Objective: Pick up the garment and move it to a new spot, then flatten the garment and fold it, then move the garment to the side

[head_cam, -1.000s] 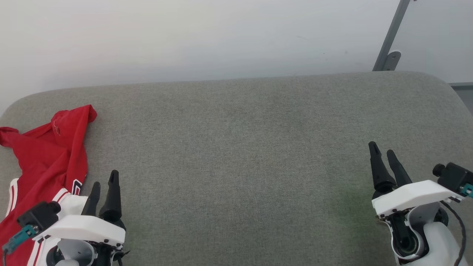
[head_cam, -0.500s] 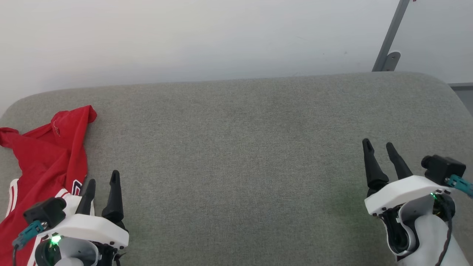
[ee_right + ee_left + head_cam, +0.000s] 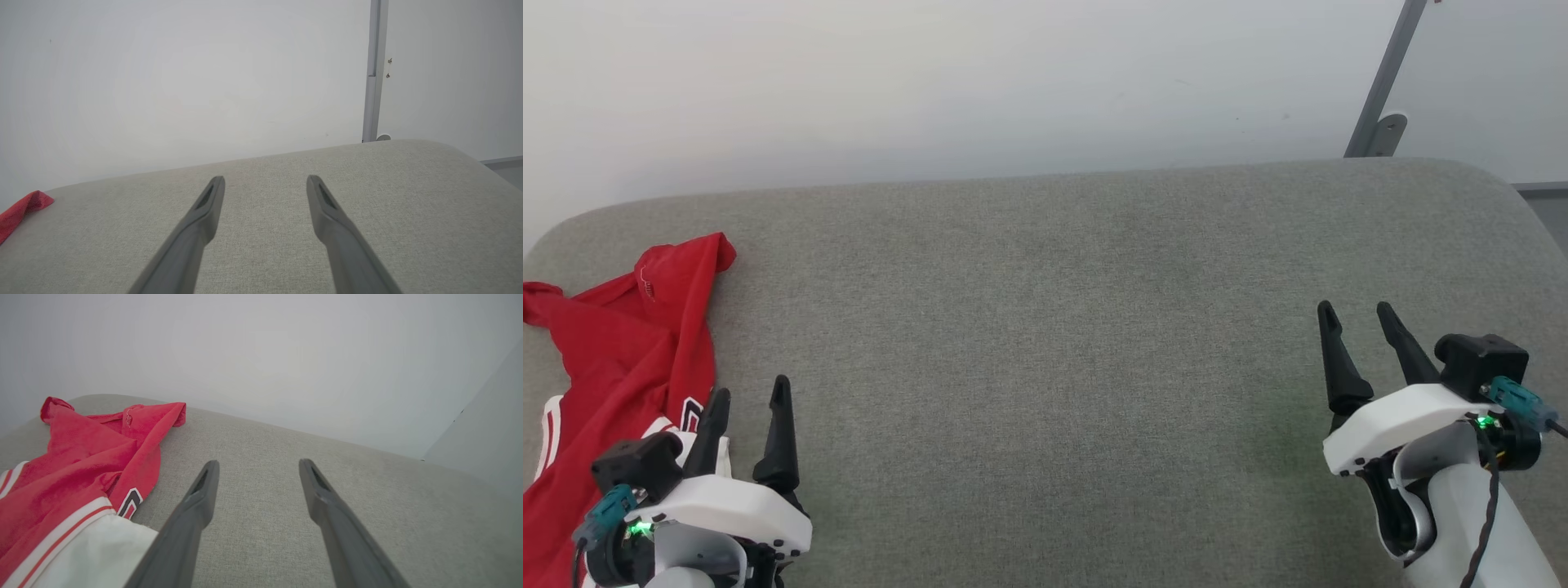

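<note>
The garment point(image 3: 621, 343) is a red T-shirt with white sleeves and striped trim, lying crumpled at the far left of the grey cushioned surface point(image 3: 1054, 327). In the left wrist view the garment point(image 3: 81, 465) fills the left side, a white sleeve nearest the camera. My left gripper point(image 3: 750, 390) hovers open just right of the garment's near edge, nothing between its fingers point(image 3: 204, 490). My right gripper point(image 3: 1357, 312) is open and empty at the lower right, far from the garment. A red tip of the garment point(image 3: 22, 208) peeks in at the right wrist view's left edge.
A pale wall point(image 3: 931, 82) rises directly behind the surface. A grey metal post point(image 3: 1384, 82) with a bracket stands at the back right. The surface's corners are rounded, and its right edge drops off beside my right arm.
Both grippers have turned a little and are still fully open. The right gripper has crept slightly left and up. The garment has not moved.
</note>
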{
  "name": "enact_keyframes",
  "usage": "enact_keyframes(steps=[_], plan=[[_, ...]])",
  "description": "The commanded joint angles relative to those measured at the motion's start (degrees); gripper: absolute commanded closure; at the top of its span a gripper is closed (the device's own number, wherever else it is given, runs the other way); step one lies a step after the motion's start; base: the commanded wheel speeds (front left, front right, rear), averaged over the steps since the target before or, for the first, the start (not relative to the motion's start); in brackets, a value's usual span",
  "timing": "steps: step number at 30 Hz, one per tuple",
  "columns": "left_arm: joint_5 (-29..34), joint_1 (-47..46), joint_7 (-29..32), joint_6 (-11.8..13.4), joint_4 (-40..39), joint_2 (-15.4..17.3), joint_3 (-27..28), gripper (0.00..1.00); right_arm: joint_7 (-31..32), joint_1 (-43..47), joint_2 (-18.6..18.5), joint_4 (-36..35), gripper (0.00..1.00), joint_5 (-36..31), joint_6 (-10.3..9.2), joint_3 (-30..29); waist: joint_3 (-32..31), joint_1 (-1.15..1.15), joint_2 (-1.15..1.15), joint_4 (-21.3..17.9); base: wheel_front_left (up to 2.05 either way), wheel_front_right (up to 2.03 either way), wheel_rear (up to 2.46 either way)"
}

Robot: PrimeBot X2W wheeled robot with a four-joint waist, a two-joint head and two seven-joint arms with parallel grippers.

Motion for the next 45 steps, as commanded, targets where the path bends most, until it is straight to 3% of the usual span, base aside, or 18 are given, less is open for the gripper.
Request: enact_keyframes(steps=[1,33,40,45], plan=[[1.06,-0.56,-0.62,-0.31,-0.44,0.30,0.06,0.00,-0.68,-1.60,-0.43,-0.09,0.00,-1.89,0.00,0.02,0.05,0.00,0.00,-0.02,0.00,0.00,0.00],[11.70,-2.17,-4.73,-5.18,4.71,-1.37,5.33,0.00,-4.75,-2.69,-0.01,2.24,0.00,-11.24,-0.01,-1.46,0.22,0.00,0.00,0.26,0.00,0.00,0.00],[14.57,-3.44,-5.43,-5.65,6.98,-1.78,5.87,0.00,-5.48,-2.12,0.67,1.60,0.00,-11.43,-0.01,-2.14,0.06,0.00,0.00,3.73,0.00,0.00,0.00],[16.40,-4.07,-5.99,-5.78,8.70,-2.25,7.21,0.00,-6.00,-2.45,1.42,0.86,0.00,-12.02,-0.01,-1.48,0.39,0.00,0.00,9.15,0.00,0.00,0.00]])
